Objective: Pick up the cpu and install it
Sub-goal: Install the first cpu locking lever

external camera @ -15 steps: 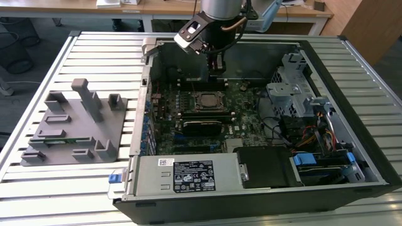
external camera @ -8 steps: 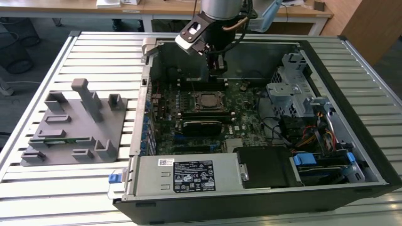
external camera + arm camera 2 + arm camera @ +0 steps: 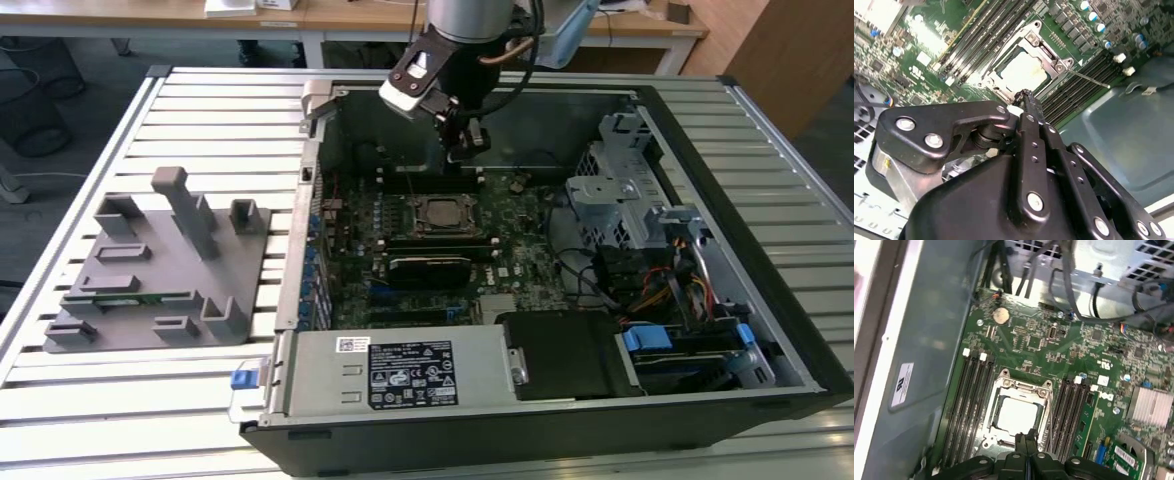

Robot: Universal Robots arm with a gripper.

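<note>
Gripper [image 3: 467,152] hangs clenched on nothing above the far part of the motherboard [image 3: 518,218] inside the open case [image 3: 400,372]. From the exterior view's left, the grey tray [image 3: 147,270] sits well apart outside the case. To its right the cpu [image 3: 439,213] lies flat in the socket frame [image 3: 1024,386], below the fingertips and just on their near side.

Open air lies between my pressed-together fingers [image 3: 1020,447] and the cpu [image 3: 1016,415]. Low memory slots [image 3: 974,405] flank its socket frame [image 3: 1021,386]; the case wall [image 3: 924,340] rises close beside them, cables [image 3: 1074,280] hang farther off.
</note>
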